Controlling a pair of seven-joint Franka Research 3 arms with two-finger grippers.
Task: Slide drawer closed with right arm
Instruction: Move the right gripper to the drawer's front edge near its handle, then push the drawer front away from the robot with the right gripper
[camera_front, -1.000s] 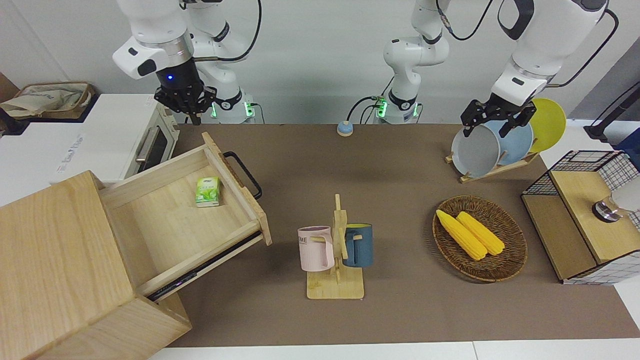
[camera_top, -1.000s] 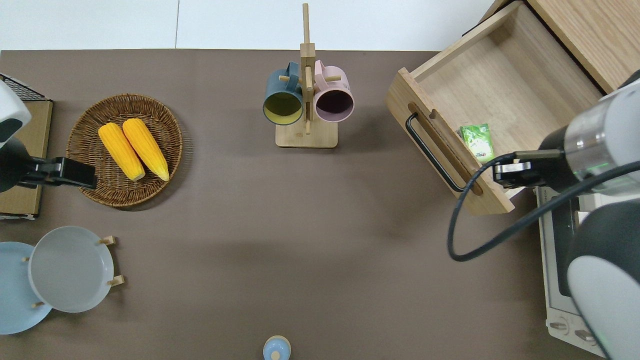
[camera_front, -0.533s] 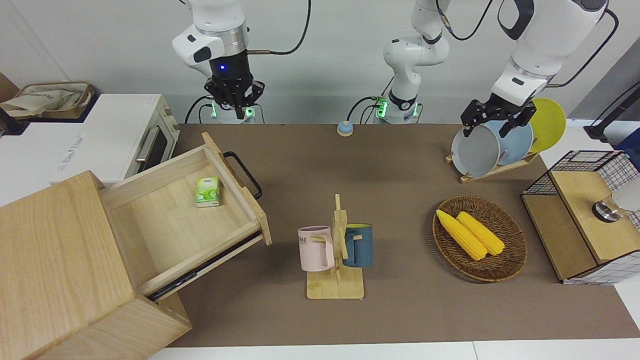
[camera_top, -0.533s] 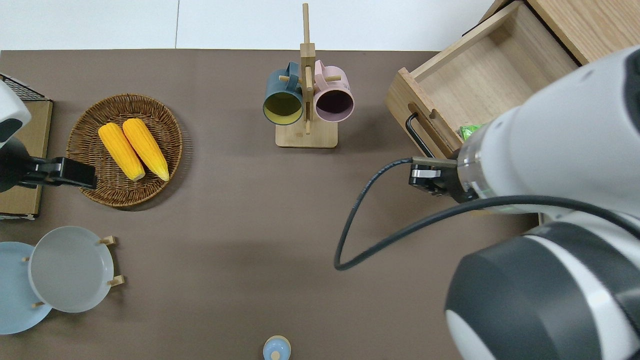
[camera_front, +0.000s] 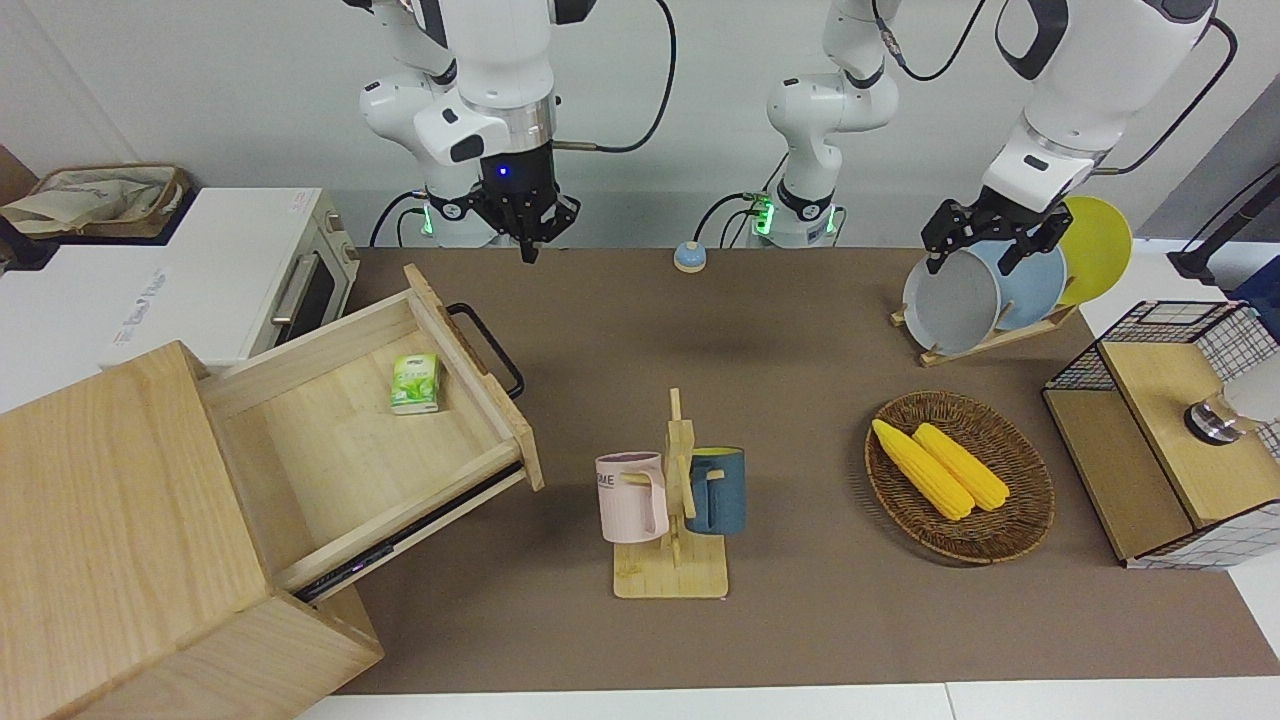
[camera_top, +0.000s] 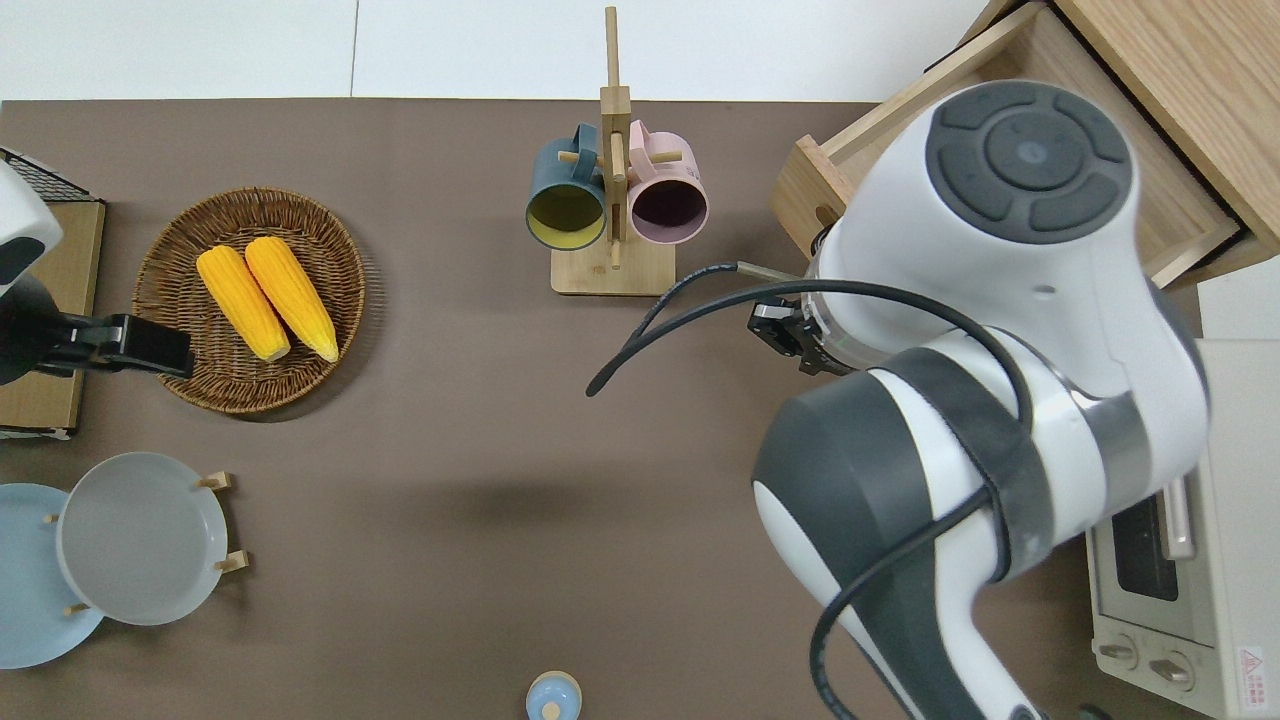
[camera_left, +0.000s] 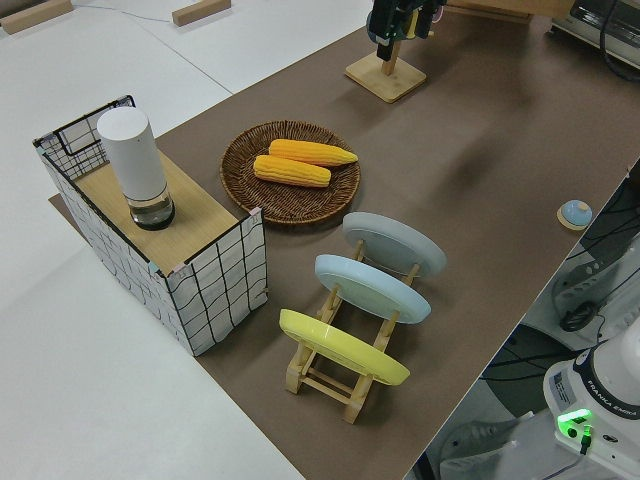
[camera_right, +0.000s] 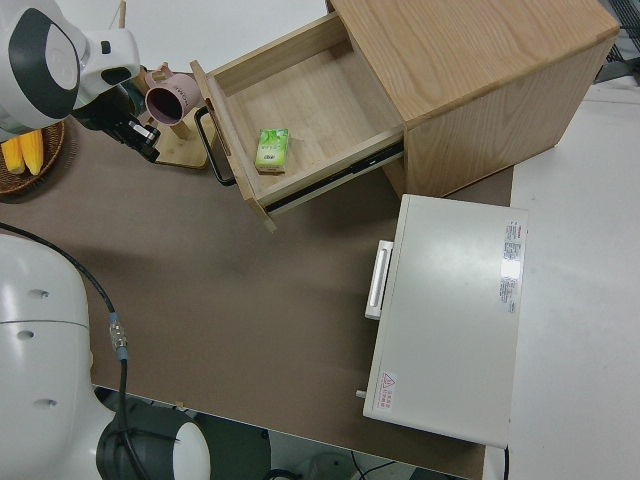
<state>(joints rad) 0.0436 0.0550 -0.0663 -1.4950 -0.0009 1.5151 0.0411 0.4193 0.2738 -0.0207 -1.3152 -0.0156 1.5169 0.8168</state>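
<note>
The drawer (camera_front: 340, 430) stands pulled far out of the pale wooden cabinet (camera_front: 110, 520), its black loop handle (camera_front: 487, 350) facing the table's middle. A small green packet (camera_front: 415, 383) lies inside it. The drawer also shows in the right side view (camera_right: 310, 100), with its handle (camera_right: 213, 145). My right gripper (camera_front: 527, 240) is up in the air over the bare mat, just off the handle side of the drawer (camera_top: 800, 190). It touches nothing and also shows in the overhead view (camera_top: 785, 335). The right arm hides most of the drawer there. The left arm is parked.
A mug rack (camera_front: 672, 560) with a pink and a blue mug stands mid-table, close to the drawer's front. A white toaster oven (camera_front: 250, 275) sits beside the cabinet, nearer the robots. A basket of corn (camera_front: 1030, 500), a plate rack (camera_front: 940, 350) and a wire-grid box (camera_front: 1170, 430) are toward the left arm's end.
My right arm has swung from over the drawer's corner by the toaster oven toward the table's middle, past the drawer's front. The drawer and packet have not moved.
</note>
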